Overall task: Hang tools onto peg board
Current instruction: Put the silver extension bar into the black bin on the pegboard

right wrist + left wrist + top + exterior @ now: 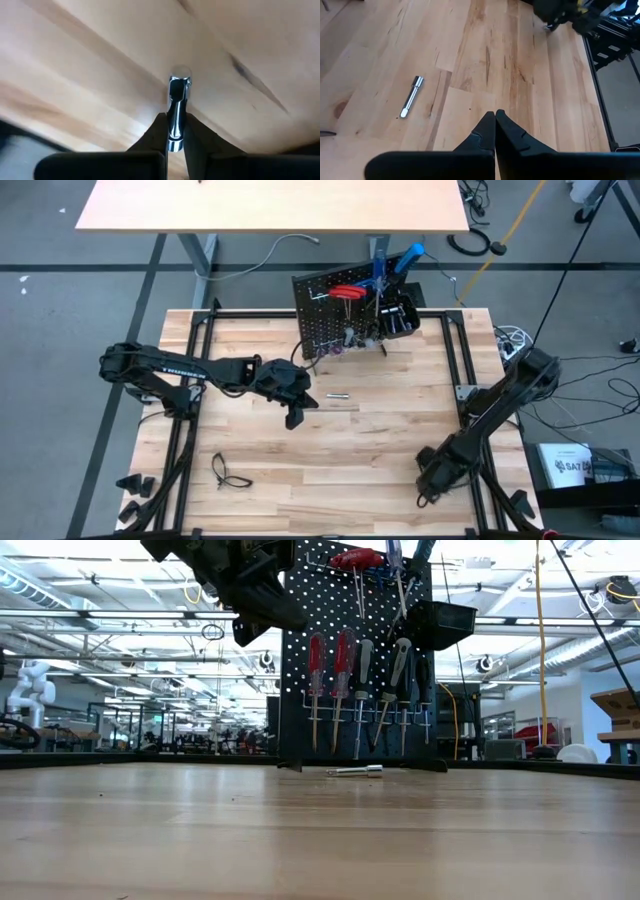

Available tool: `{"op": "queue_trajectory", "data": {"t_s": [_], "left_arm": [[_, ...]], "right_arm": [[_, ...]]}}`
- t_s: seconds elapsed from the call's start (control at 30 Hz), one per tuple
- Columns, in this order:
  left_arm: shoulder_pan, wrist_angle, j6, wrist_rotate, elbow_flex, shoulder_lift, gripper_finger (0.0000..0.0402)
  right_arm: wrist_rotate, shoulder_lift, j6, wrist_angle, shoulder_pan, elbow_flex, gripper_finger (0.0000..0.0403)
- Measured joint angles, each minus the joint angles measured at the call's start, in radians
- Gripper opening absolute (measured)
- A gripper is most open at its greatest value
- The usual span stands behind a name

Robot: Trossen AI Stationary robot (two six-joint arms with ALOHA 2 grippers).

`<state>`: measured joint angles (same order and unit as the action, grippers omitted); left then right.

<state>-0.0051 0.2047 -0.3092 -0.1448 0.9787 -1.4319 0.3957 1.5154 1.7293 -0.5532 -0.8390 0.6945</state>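
The right gripper (173,131) is sitting low over the desk (380,450) in the lower right of the high view, and its fingers (152,135) are pinching a small silver bit (176,110).

The left gripper (296,415) is hanging above the middle of the desk with its fingers (506,131) pressed together and holding nothing. Another silver bit (339,396) is lying flat on the desk just beside it.

The peg board (325,315) is standing at the top middle of the high view. Red and grey screwdrivers (330,690) are hanging on it in a row.
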Motion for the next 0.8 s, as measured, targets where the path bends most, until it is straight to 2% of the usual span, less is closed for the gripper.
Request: {"op": "queue_trajectory", "data": {"t_s": [0.2, 0.3, 0.47, 0.6, 0.8], "left_arm": [[0.000, 0.000, -0.001, 0.000, 0.000, 0.000, 0.0002], [0.000, 0.000, -0.001, 0.000, 0.000, 0.000, 0.0002], [0.000, -0.003, -0.002, 0.000, 0.000, 0.000, 0.0002], [0.000, -0.004, -0.026, 0.000, 0.000, 0.000, 0.0002], [0.000, -0.005, -0.033, 0.000, 0.000, 0.000, 0.0002]], "right_arm": [[-0.342, -0.204, 0.154, 0.017, 0.000, 0.000, 0.0021], [-0.516, -0.279, 0.172, 0.027, 0.001, 0.000, 0.0021], [-0.807, -0.361, 0.059, 0.129, 0.005, 0.001, 0.0021], [-0.996, -0.416, -0.061, 0.212, 0.026, 0.001, 0.0021], [-1.129, -0.508, -0.257, 0.300, 0.092, 0.002, 0.0021]]}}
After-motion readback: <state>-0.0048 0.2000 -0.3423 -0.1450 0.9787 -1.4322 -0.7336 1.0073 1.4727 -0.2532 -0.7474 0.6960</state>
